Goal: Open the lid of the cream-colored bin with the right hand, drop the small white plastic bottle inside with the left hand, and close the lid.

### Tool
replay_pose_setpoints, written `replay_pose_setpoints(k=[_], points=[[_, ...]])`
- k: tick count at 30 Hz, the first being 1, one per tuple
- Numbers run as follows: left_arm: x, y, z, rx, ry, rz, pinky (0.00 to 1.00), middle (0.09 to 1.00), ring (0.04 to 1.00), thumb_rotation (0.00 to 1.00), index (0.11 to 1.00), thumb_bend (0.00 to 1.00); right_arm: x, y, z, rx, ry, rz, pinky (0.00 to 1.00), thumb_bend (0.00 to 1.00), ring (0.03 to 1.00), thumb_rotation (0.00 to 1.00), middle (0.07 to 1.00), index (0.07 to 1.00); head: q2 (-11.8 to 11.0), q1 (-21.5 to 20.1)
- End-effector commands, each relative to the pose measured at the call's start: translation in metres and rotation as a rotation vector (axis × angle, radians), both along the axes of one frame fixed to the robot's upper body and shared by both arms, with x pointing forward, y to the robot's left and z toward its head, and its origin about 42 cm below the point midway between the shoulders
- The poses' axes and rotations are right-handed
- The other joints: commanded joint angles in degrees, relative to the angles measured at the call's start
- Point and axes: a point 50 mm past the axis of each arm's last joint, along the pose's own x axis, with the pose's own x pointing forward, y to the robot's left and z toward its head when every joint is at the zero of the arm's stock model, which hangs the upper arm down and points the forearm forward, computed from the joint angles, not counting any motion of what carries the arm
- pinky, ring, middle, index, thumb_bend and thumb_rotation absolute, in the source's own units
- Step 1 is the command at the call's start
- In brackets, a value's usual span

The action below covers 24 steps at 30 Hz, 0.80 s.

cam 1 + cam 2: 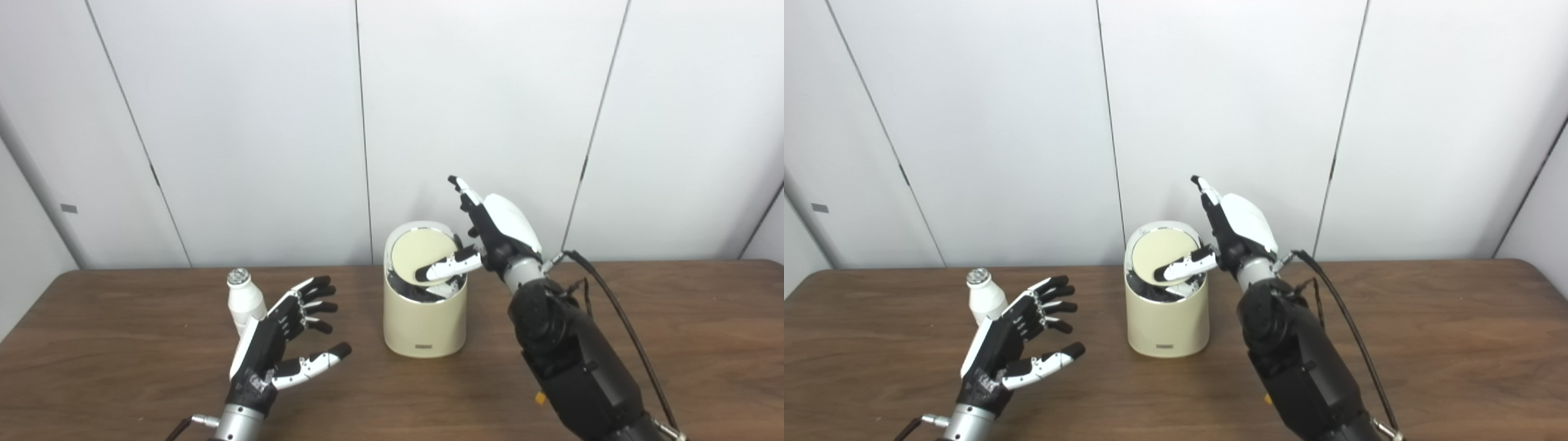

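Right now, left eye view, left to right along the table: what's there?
small white plastic bottle → left hand, open, beside and just in front of the bottle → cream-colored bin, lid tilted → right hand, thumb on the lid.

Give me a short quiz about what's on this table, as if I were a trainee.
1. True or false: the left robot hand is holding the bottle.
2. What presses on the bin's tilted lid?
A. the right robot hand's thumb
B. the bottle
C. nothing
3. Fill in: the bottle stands on the table, ____ the bin.

Key: 1 false, that hand is open beside it. 2 A. 3 outside, to its left.
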Motion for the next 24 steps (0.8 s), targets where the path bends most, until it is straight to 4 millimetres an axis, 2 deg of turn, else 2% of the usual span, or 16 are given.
replay_pose_setpoints(k=[1, 7, 9, 10, 13, 17, 21, 24], points=[[0.005, -0.002, 0.021, -0.006, -0.075, -0.008, 0.57, 0.798, 0.722, 0.05, 0.835, 0.68, 0.003, -0.009, 0.003, -0.064, 0.000, -0.039, 0.64, 0.90, 0.863, 0.14, 0.953, 0.949, 0.18, 0.09], [0.005, -0.004, 0.023, -0.015, -0.071, -0.009, 0.57, 0.801, 0.723, 0.04, 0.837, 0.68, 0.000, -0.009, -0.007, -0.081, 0.045, -0.028, 0.65, 0.90, 0.855, 0.12, 0.955, 0.944, 0.43, 0.44], [0.005, -0.004, 0.023, -0.013, -0.074, -0.007, 0.57, 0.800, 0.722, 0.04, 0.837, 0.68, -0.001, -0.010, -0.009, -0.068, 0.056, -0.023, 0.66, 0.90, 0.862, 0.13, 0.959, 0.947, 0.43, 0.44], [0.006, -0.004, 0.023, -0.013, -0.074, -0.007, 0.57, 0.800, 0.721, 0.04, 0.837, 0.68, -0.002, -0.011, -0.008, -0.058, 0.057, -0.021, 0.66, 0.89, 0.862, 0.17, 0.956, 0.949, 0.43, 0.44], [0.006, -0.003, 0.023, -0.013, -0.072, -0.009, 0.57, 0.801, 0.725, 0.04, 0.838, 0.68, -0.003, -0.013, 0.000, 0.018, 0.036, -0.015, 0.64, 0.89, 0.854, 0.21, 0.938, 0.941, 0.30, 0.30], [0.007, -0.002, 0.022, -0.007, -0.075, -0.011, 0.58, 0.802, 0.724, 0.04, 0.840, 0.68, -0.010, -0.017, 0.015, 0.178, -0.012, 0.018, 0.67, 0.89, 0.868, 0.27, 0.920, 0.920, 0.20, 0.20], [0.006, -0.002, 0.021, -0.009, -0.070, -0.015, 0.58, 0.804, 0.725, 0.03, 0.839, 0.67, -0.022, -0.029, 0.026, 0.334, -0.085, 0.082, 0.63, 0.82, 0.840, 0.30, 0.926, 0.913, 0.17, 0.12], [0.006, -0.002, 0.021, -0.005, -0.070, -0.016, 0.58, 0.806, 0.728, 0.03, 0.840, 0.67, -0.035, -0.041, 0.024, 0.453, -0.126, 0.083, 0.60, 0.75, 0.799, 0.33, 0.888, 0.914, 0.18, 0.20]])
